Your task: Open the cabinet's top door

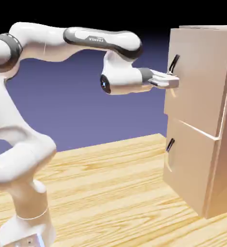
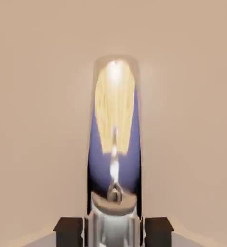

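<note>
Tan-pink cabinet [image 1: 202,96], dark handle [image 1: 173,62], white arm [image 1: 47,43]

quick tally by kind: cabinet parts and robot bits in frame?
Cabinet: 1
Door panels: 2 (top door, lower door)
Dark handles: 2 (top handle, lower handle)
Robot arm: 1
Gripper: 1
Total: 7

Place: a rendered test bench — no real room around me.
Signs: plank table [image 1: 110,193], flat blue-violet backdrop [image 1: 86,96], plain cabinet [image 1: 202,120].
</note>
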Robot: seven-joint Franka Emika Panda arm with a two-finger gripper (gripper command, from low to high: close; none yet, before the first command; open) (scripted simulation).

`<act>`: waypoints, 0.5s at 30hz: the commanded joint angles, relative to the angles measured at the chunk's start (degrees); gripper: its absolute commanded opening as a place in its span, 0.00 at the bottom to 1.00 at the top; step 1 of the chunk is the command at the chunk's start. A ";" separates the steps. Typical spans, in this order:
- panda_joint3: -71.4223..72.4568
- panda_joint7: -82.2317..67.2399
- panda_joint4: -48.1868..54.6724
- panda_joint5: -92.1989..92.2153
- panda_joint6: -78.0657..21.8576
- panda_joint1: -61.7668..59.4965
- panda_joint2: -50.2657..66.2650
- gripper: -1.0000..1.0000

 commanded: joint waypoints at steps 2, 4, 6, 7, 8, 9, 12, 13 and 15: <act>-3.76 -1.92 -0.47 0.13 -0.06 4.19 0.98 0.00; -7.55 -3.72 -0.86 0.15 -0.04 8.34 1.81 0.00; -11.37 -5.37 -1.21 0.13 -0.01 12.49 2.47 0.00; -13.29 -6.13 -1.39 0.08 0.01 14.57 2.73 0.00; -15.21 -6.83 -1.57 0.01 0.03 16.65 2.94 0.00; -17.14 -7.45 -1.76 -0.13 0.04 18.72 3.11 0.00; -23.01 -6.58 -3.14 -3.20 -0.47 24.95 2.79 0.00; -24.47 -4.62 -4.00 -5.69 -0.96 26.45 2.25 0.00; -26.97 -0.60 -5.73 -10.68 -2.05 28.92 1.07 0.00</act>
